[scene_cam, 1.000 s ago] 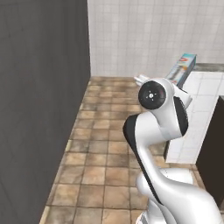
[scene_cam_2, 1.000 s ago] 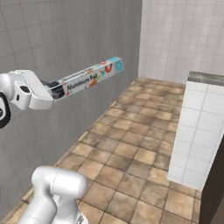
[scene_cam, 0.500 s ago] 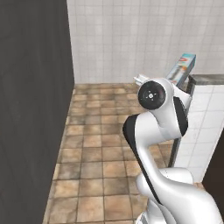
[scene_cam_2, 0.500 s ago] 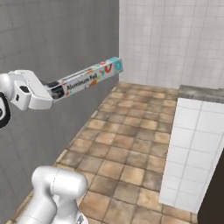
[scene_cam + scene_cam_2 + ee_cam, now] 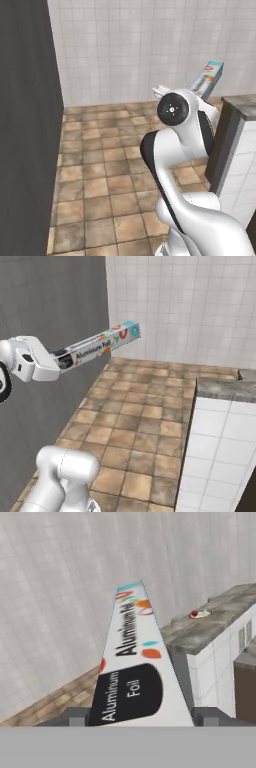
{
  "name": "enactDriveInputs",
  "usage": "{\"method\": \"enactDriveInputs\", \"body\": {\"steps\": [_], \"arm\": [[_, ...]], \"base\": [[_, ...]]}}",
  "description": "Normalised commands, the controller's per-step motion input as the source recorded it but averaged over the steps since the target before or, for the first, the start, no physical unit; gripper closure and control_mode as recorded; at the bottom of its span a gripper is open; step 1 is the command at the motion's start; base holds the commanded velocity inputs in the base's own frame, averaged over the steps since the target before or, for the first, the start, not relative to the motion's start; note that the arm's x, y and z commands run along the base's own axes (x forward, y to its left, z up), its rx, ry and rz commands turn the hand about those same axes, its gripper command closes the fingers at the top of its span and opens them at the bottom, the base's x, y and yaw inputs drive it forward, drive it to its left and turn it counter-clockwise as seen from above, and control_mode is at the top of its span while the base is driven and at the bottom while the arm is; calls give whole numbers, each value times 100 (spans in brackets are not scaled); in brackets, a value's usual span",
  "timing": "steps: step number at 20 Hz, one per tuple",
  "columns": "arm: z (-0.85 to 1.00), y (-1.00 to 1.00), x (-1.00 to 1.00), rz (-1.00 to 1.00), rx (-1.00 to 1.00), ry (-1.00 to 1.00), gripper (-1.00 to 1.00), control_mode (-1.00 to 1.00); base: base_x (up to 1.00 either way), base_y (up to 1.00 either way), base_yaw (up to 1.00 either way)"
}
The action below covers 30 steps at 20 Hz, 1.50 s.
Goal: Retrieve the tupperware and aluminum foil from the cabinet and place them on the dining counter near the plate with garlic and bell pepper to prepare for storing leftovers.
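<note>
Tiled floor (image 5: 100, 185) and white tiled wall (image 5: 130, 45); we log, in the left base view, the aluminum foil box (image 5: 206, 80) jutting up behind the arm, beside a grey-topped counter (image 5: 245, 102).

Right base view: gripper (image 5: 61, 360) clamped on one end of the box (image 5: 102, 344), which is carried level in the air, well above the floor.

Hand view: box (image 5: 132, 662) between the fingertips (image 5: 76, 716); counter (image 5: 210, 624) ahead bearing a plate (image 5: 199, 614).

We judge the foil retrieved but not yet placed; tupperware status unknown.
</note>
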Motion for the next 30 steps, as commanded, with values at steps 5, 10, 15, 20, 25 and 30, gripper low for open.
{"method": "enactDriveInputs", "body": {"steps": [5,10,15,20,25,30], "arm": [[0,0,0,0,0,0,100,100],[0,0,0,0,0,0,100,100],[0,0,0,0,0,0,100,100],[0,0,0,0,0,0,100,100],[0,0,0,0,0,0,100,100],[0,0,0,0,0,0,100,100]], "base": [[100,23,-32],[100,25,-35],[100,34,-37],[100,34,-41],[100,31,-43],[100,29,-46]]}}
